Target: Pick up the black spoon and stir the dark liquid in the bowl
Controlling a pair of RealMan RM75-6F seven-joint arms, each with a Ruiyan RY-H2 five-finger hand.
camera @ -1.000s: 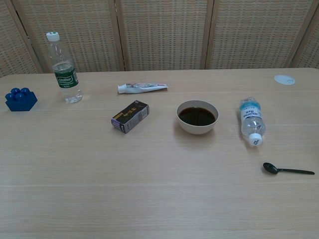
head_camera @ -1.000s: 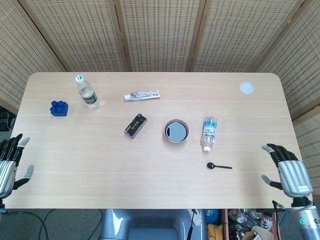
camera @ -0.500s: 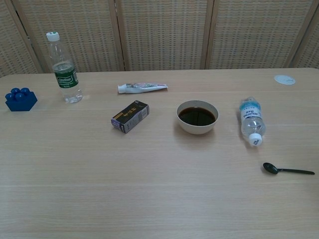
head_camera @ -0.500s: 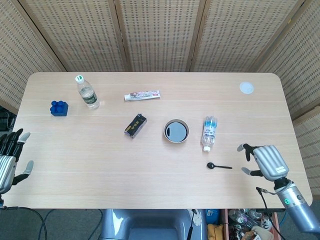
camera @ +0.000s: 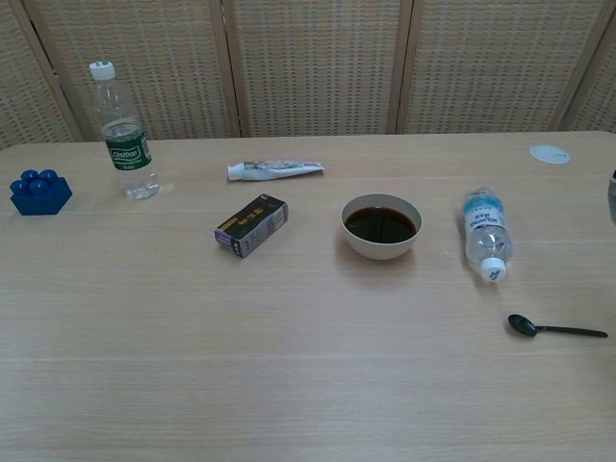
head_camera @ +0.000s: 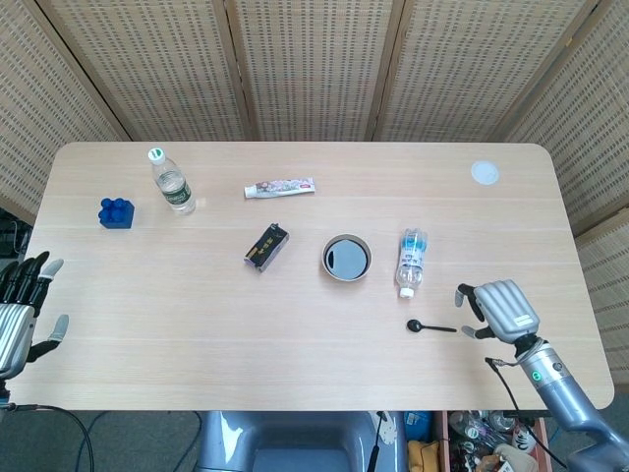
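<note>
Moving inward over the bench (head_camera: 295, 364), my right hand (head_camera: 499, 309) now hovers empty with fingers apart, just beside the handle tip of the black spoon (head_camera: 430, 326). That spoon lies flat near the bowl (head_camera: 346, 258) of dark liquid (camera: 381, 224), below a lying bottle (head_camera: 411, 262). My left hand (head_camera: 18, 313) waits released at the bench's left edge.

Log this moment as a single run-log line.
phase: reach | right hand: open, beside handle end of black spoon, not touching | spoon: flat on table | bowl: dark liquid, unstirred | left hand: idle at table edge
</note>
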